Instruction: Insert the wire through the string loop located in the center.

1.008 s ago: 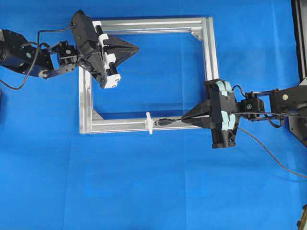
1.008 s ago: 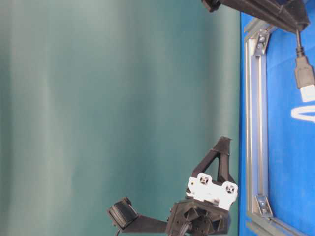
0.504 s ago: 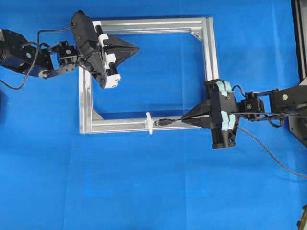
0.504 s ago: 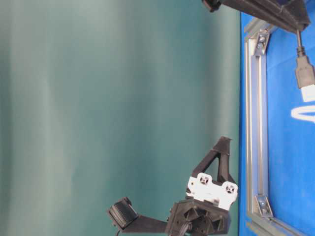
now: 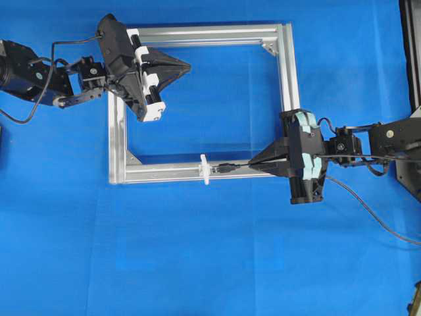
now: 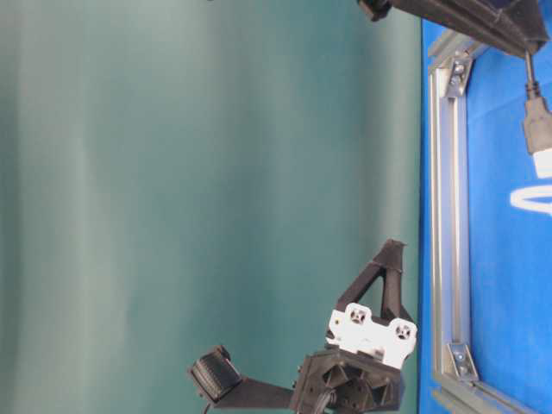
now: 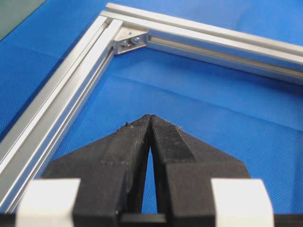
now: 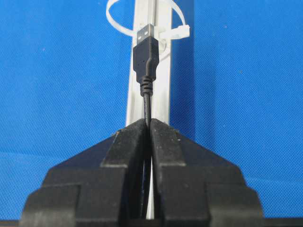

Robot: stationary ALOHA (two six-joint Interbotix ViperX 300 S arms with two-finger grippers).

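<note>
My right gripper (image 5: 252, 164) is shut on the black wire (image 5: 240, 164) just behind its plug (image 5: 225, 168). In the right wrist view the gripper (image 8: 149, 121) holds the wire (image 8: 147, 101), and the plug (image 8: 145, 52) points its metal tip at the white string loop (image 8: 143, 33), just short of it. The loop (image 5: 205, 169) stands on the near bar of the aluminium frame (image 5: 164, 174). In the table-level view the plug (image 6: 539, 138) hangs just above the loop (image 6: 530, 200). My left gripper (image 5: 189, 66) is shut and empty above the frame's far left part; it also shows in the left wrist view (image 7: 150, 116).
The silver frame (image 5: 287, 72) lies on a blue cloth, with corner brackets (image 7: 130, 41) inside its corners. The wire's free length (image 5: 371, 212) trails off to the right across the cloth. A black structure (image 5: 411, 52) stands at the right edge.
The right gripper has hardly moved, and the plug is still just short of the loop. The left arm has not moved.
</note>
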